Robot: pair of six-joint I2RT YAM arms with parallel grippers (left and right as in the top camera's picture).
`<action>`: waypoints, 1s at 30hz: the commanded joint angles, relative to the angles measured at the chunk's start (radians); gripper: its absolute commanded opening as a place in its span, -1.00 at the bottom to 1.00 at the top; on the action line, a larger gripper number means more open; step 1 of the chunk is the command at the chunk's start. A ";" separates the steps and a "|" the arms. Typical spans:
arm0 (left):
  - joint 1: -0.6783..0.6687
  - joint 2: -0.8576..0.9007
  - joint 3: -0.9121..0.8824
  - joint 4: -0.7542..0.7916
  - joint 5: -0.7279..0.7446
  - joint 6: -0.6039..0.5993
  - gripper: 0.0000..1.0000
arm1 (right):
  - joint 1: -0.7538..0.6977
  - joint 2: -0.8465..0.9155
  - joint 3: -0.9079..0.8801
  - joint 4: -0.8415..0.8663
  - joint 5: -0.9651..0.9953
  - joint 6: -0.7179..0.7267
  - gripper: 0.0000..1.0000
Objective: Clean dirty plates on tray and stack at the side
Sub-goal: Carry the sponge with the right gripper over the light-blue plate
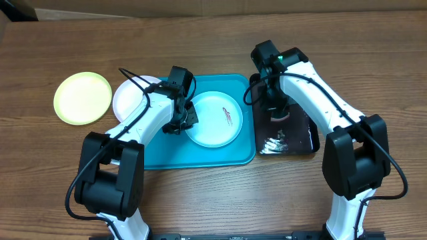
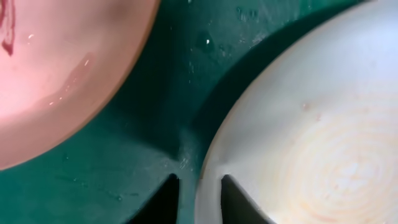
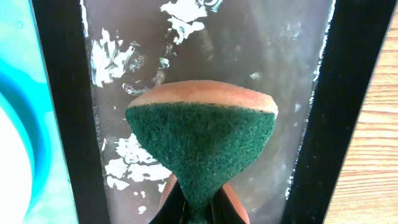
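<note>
Left jaws (image 2: 200, 194): low over the tray (image 1: 167, 152), standing narrowly apart. The two dark fingertips (image 2: 163, 202) sit either side of the white plate's rim, and a sliver of tray floor shows between one tip and the rim.
White plate (image 2: 323, 137): its rim runs up between the left jaws and the rest spreads off to one side of them. This edge lies over the turquoise tray floor. From overhead the other half lies within the middle of the tray. Faint brownish rings show on its face.
Smeared plate (image 1: 213, 119): at the tray's left end, reaching out past its side, just beside the left jaws and outside them. A red-brown streak marks its face. It is apart from the white plate, with a strip of tray floor between the two.
Yellow-green plate (image 1: 83, 98): on the bench left of the white plate, well clear of both arms.
Right jaws (image 3: 199, 214): closed, pinching the lower end of a sponge.
Sponge (image 3: 202, 143): green scouring face towards the camera, with an orange body behind it. It hangs over the black tray's floor.
Black tray (image 3: 62, 124): just right of the turquoise tray, its glossy floor streaked with white foam.
</note>
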State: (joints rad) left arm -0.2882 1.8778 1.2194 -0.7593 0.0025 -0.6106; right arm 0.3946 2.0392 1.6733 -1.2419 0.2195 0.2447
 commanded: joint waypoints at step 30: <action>0.018 0.013 -0.006 -0.048 0.069 -0.018 -0.92 | 0.003 -0.031 0.108 -0.109 0.023 -0.010 -0.92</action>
State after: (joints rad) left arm -0.2733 1.8801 1.2171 -0.8074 0.0605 -0.6296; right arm 0.3946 2.0392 1.7691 -1.3396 0.2356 0.2169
